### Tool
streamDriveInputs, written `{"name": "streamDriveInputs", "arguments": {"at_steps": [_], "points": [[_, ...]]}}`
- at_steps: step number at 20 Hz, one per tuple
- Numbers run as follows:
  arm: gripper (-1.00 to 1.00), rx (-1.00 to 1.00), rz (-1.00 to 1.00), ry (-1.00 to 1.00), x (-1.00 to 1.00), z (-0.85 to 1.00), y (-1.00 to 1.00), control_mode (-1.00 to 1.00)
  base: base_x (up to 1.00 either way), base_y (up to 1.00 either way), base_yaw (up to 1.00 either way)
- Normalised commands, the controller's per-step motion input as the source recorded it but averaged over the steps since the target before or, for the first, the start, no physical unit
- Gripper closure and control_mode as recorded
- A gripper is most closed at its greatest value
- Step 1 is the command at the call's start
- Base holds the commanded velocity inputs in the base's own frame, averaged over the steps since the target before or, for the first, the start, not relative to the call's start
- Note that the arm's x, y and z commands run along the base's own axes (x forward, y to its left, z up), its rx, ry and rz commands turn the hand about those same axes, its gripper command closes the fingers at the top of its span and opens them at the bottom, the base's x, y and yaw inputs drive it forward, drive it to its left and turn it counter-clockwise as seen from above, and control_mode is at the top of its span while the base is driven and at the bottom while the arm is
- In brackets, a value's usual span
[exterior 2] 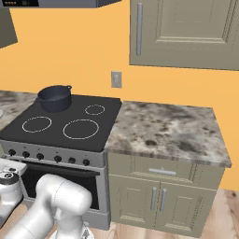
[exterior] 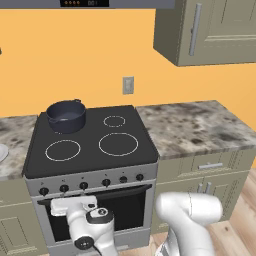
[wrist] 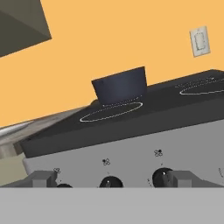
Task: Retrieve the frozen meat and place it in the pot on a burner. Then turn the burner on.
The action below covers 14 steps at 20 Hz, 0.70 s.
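The pot (exterior: 66, 116), dark blue-grey with two small side handles, stands on the back left burner of the black stovetop (exterior: 90, 150). The same pot (exterior 2: 54, 98) appears at the far left of the right base view, and in the hand view the pot (wrist: 120, 85) is seen from below its rim. My gripper (wrist: 113, 179) is open and holds nothing. It hangs low in front of the stove's knob panel, its fingertips (wrist: 41, 178) spread wide. The frozen meat is out of view.
A row of dark knobs (exterior: 83, 185) runs along the stove front above the oven door (exterior: 125, 210). Marbled counter (exterior: 192, 127) lies right of the stove. A white plate edge (exterior: 1, 151) sits on the left counter. Wall cabinets (exterior 2: 186, 32) hang above.
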Motion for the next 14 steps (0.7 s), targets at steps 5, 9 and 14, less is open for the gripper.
{"name": "streamDriveInputs", "arguments": {"at_steps": [5,9,14], "points": [[-1.00,0.02,-0.05,0.02,0.00,-0.30,0.00,-1.00,0.00,0.00,0.00],[-1.00,0.00,0.00,0.04,0.00,-0.21,0.00,-1.00,0.00,0.00,0.00],[-1.00,0.00,0.00,0.01,0.00,-0.26,0.00,-1.00,0.00,0.00,0.00]]}}
